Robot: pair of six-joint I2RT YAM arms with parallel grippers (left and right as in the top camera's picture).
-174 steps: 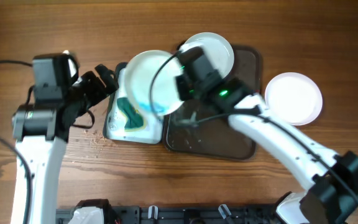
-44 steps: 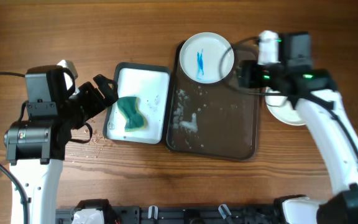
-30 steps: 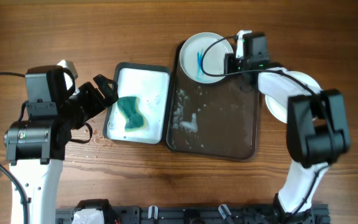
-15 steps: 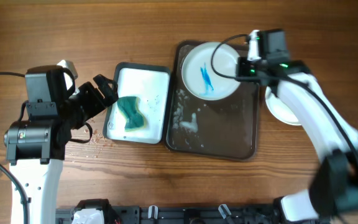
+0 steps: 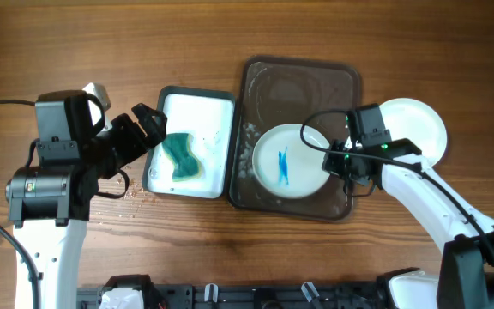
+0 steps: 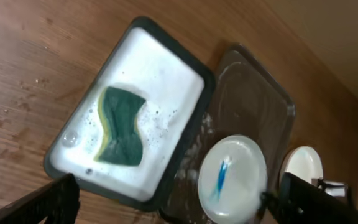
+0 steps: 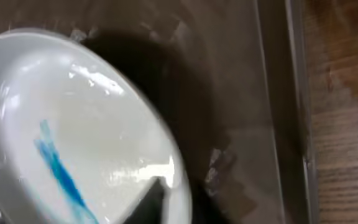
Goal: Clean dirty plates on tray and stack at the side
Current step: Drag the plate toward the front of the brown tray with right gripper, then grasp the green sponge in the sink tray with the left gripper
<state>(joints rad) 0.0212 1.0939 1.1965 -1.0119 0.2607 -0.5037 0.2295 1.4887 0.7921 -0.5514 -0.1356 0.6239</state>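
Right fingers (image 5: 343, 161) letting go of smeared plate (image 5: 286, 163) on tray (image 5: 298, 77), left fingers (image 5: 150, 124) apart, plain white plate (image 5: 414, 129) beside tray outside right-wrist view

Tub, tray and plates side by side across the surface (image 5: 230, 34).
The tray (image 5: 298, 86) lies at the middle, with the tub (image 5: 197, 107) just beside its left edge and the sponge (image 5: 180, 157) inside the tub toward its near left part. A plate (image 5: 288, 161) sits tilted over the tray's near right part, its right rim between the right jaws. A second plate (image 5: 417, 127) rests on the surface right of the tray, apart from it and farther back than the first. The left jaws hang over the middle of the tub's left edge.
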